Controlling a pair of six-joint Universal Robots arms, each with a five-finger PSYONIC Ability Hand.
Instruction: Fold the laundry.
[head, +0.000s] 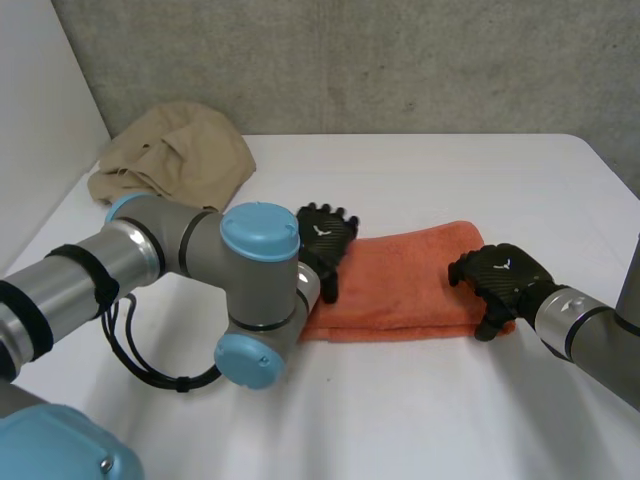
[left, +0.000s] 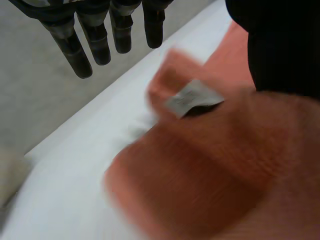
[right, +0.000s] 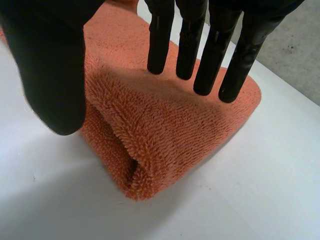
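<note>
1. While the towel lies as a long doubled strip at the middle of the table, I count it as only partly folded. The right wrist view shows two thicknesses stacked at its end, with the fold rolled over.
2. My left hand sits at the strip's left end. Its fingers are straight and clear of the cloth, holding nothing. A label lies on the towel near the fingertips.
3. My right hand covers the right end, with fingers straight over the top layer and thumb down beside the near edge. I see no pinch, so I read it as wide and empty.
4. By my judgement the towel needs at least one more fold, crosswise, to bring its ends together, since the strip is long.
5. A beige garment sits crumpled at the far left corner, well apart from both hands and not yet folded. I judge that to be the larger share of the job.
6. Overall I put the task somewhere before halfway.
</note>
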